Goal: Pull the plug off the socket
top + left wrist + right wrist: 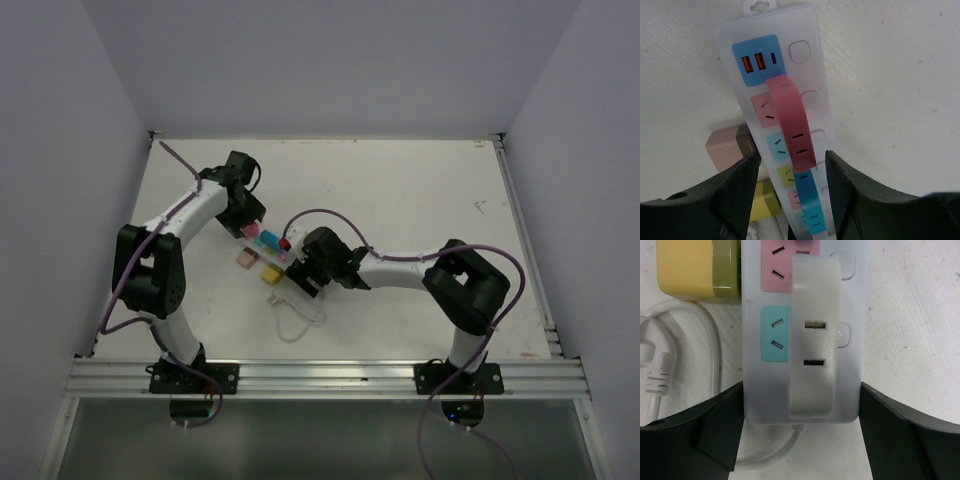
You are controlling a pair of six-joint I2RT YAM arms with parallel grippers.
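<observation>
The socket (287, 288) is a long white power strip lying slantwise mid-table, with pastel outlet faces (805, 30). A pink slotted plug block (792, 125) and a blue one (810, 200) stand on it. A white block (812, 330) stands at the cord end of the strip (852, 300). My left gripper (252, 228) hovers open above the strip, its fingers either side of the pink block (792, 159) without touching it. My right gripper (305, 278) is clamped on the strip's cord end, its fingers against both long sides (801, 390).
A beige-pink cube adapter (245, 260) (727, 147) and a yellow one (270, 273) (690, 267) lie against the strip's left side. The thin white cord (295, 325) (715, 355) loops toward the near edge. Grey walls surround the table.
</observation>
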